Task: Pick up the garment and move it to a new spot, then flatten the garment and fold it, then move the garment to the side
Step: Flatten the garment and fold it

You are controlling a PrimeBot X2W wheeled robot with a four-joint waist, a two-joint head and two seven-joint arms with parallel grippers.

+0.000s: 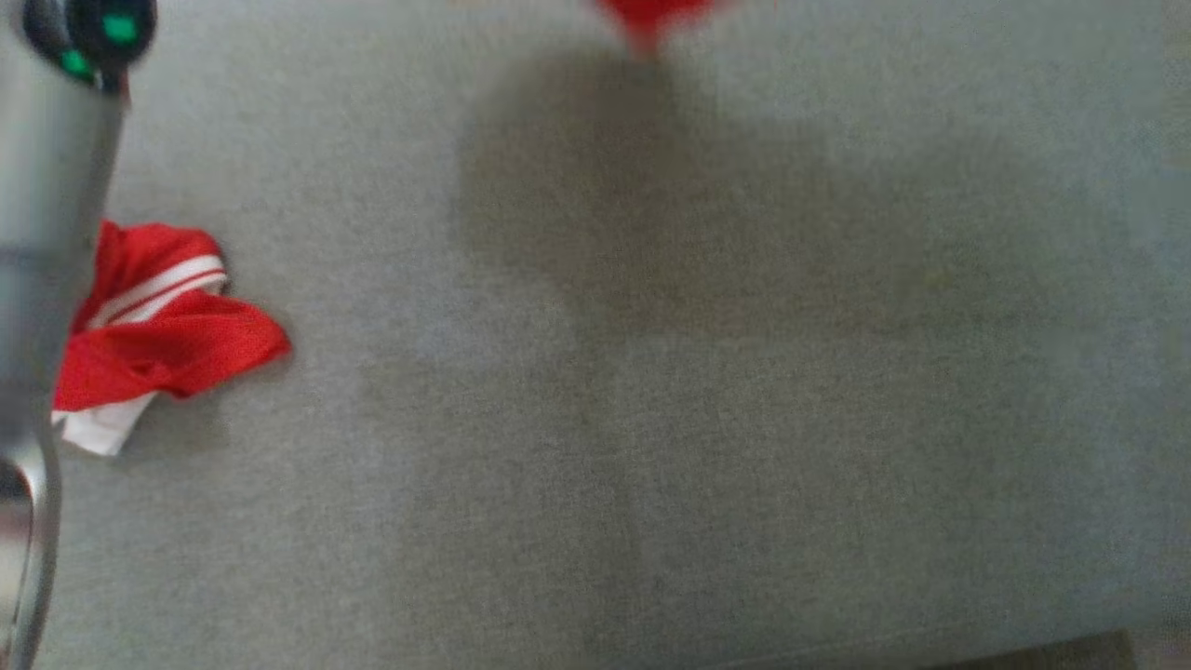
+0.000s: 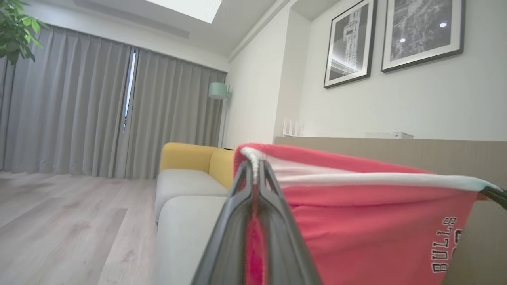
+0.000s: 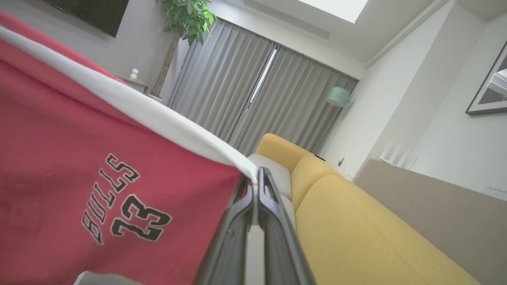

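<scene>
Two tools hold one red garment (image 2: 376,221) aloft by its white band (image 2: 356,180): the left tool (image 2: 255,164) is clenched on one end of the band and the right tool (image 3: 255,176) is clamped on the other. The cloth is stretched between them and hangs below, with the BULLS 23 lettering (image 3: 119,198) facing the right wrist camera. A sofa (image 3: 356,221) with a yellow back stands behind the spread cloth. From the head camera, a grey fabric surface (image 1: 744,419) lies below, crossed by a broad shadow. A red-and-white bunch (image 1: 167,335) rests on it just beside the pale forearm (image 1: 46,186); whether that bunch is the garment's trailing end cannot be told.

The step in hand looks like the carry to a new spot, with the garment lifted and opened out but not yet laid down. Flattening, folding and the move to the side all appear to remain. The next move likely calls for both tools to descend together with the band taut, so the cloth drapes onto the grey surface without bunching. Only then should either grip let go.
</scene>
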